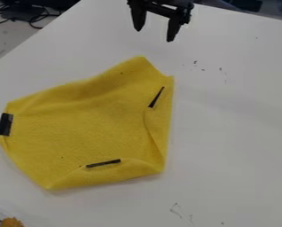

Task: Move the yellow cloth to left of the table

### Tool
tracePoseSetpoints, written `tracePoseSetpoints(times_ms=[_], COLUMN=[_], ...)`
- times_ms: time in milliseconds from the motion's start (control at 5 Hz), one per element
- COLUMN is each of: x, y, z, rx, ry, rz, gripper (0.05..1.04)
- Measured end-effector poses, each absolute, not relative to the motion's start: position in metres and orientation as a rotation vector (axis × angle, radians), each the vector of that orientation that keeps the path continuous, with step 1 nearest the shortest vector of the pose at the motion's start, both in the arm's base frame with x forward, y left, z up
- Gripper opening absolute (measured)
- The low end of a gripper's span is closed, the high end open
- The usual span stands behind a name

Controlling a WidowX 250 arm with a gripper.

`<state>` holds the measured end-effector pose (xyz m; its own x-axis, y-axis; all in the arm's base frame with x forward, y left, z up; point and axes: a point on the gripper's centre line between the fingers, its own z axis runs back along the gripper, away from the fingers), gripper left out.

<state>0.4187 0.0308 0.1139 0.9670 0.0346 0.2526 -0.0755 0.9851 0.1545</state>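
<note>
on white table (232, 133), yellow cloth (84, 128), edges folded, gap to spread claw (153, 35)

a white table (232, 133) bears small dark marks (195, 62) towards one o'clock and thin grey scratches (176, 211) between five and six. at ten o'clock, beyond its edge, lies grey floor (2, 37), with tangled dark cables (35, 20) towards eleven.

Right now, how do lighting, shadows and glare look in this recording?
Camera view: soft, diffuse light on the white table, no harsh glare spots; a faint, soft-edged shadow along the lower edge of the yellow cloth; the black pincer stands out dark against the pale tabletop, with little surface detail.
</note>
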Motion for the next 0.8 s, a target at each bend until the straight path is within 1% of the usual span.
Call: tracePoseSetpoints(times_ms=[200,400,600,800], x=[0.415,0.393,0.368,0.339], y=[0.03,0.036,0.04,0.04], z=[0.095,0.077,0.087,0.08], rx=[0.164,0.201,0.223,0.203], ry=[-0.201,-0.136,-0.166,-0.144], rz=[0.056,0.083,0.133,0.2], gripper=[0.999,0.999,0.999,0.999])
